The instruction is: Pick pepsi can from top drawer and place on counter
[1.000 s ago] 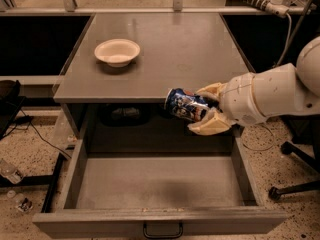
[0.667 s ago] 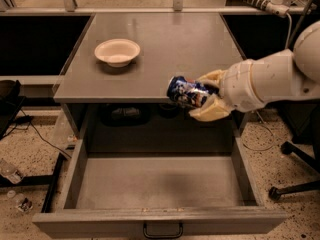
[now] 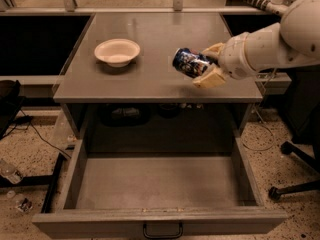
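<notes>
Can: dark blue w/ white + red markings, silvery rim at its left end; print too small to read, no brand name legible. It's in the tool, not in the drawer and not standing on the desk. It's held tilted, roughly on its side, left end angled up-left, over the right-front part of the desk. Looks clear of the top, w/ a faint shadow under it, tho the gap can't be judged. Tool comes in from the right on a thick white arm. Its two tan fingers pinch the can's right half, one above-behind, one below-front, spread only as wide as the can's body, both touching it. Lower finger hangs near the desk's front edge; it's clear of the top. Desk is matte grey, rectangular. A shallow cream bowl sits upright on its left half, well apart from can + tool. Drawer below is pulled out toward the camera, wide + shallow, grey floor in full view, low walls L + R, small dark handle at mid front. Under the desk top, behind the drawer, dark shapes too dim to identify. Speckled floor around the desk; black chair base w/ casters at right.
</notes>
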Tool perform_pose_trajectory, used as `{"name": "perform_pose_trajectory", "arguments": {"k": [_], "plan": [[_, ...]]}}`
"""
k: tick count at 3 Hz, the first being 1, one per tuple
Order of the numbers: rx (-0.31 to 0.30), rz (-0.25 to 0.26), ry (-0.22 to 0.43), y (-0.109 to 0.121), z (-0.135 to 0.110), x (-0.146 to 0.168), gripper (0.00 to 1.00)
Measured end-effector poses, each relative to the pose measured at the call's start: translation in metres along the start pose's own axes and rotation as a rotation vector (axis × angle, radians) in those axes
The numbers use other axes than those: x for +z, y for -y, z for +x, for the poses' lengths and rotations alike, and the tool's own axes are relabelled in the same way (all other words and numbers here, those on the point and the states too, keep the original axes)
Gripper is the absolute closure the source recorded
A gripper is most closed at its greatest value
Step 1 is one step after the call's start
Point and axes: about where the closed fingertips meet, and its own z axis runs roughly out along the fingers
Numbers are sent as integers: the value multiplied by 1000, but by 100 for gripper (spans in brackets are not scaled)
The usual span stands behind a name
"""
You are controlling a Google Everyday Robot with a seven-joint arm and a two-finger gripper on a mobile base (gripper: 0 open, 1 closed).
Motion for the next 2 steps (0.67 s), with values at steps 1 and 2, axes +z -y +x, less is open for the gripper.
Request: {"name": "perform_pose_trajectory", "arguments": {"k": [1,2], "plan": [[85,28,9,30,9,32,100],[169,36,11,47,16,64,100]]}}
